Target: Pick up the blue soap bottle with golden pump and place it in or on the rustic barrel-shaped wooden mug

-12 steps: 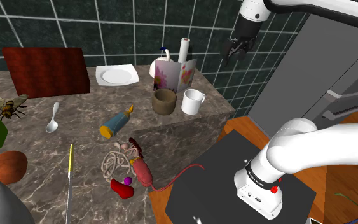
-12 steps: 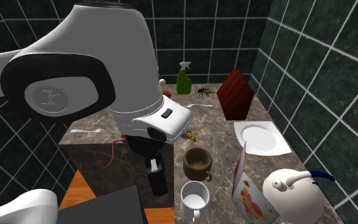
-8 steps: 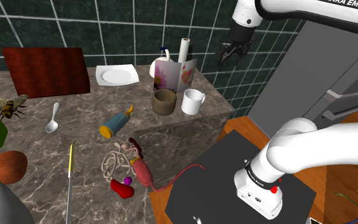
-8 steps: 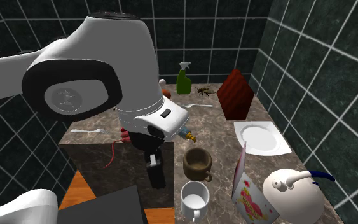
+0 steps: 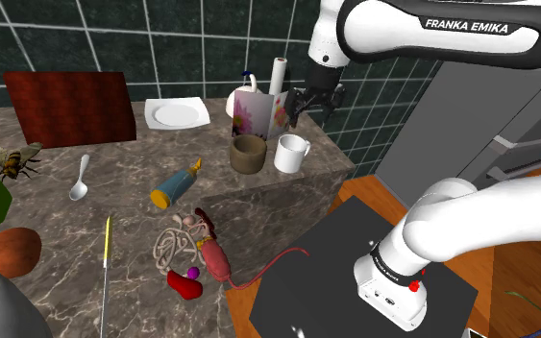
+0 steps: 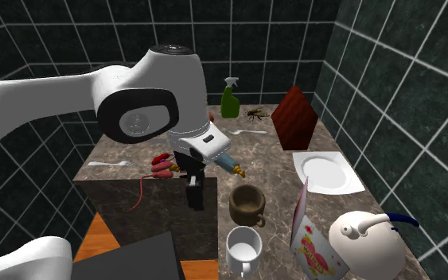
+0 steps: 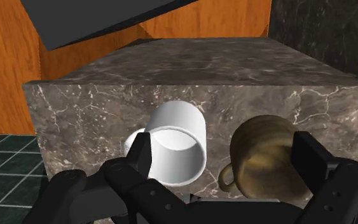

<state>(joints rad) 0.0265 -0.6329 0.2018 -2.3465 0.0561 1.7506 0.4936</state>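
One brown mug (image 5: pixel 248 154), one white mug (image 5: pixel 290 154), one blue soap bottle (image 5: pixel 174 184); gripper (image 7: pixel 224 156) spread wide, empty.

Kitchen: tiled walls (image 5: pixel 162 43), marble counter (image 5: pixel 124 158)

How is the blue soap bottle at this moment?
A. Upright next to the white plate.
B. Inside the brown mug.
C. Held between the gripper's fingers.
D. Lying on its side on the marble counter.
D: the blue soap bottle lies on its side on the marble counter, apart from the open gripper and outside the brown mug.
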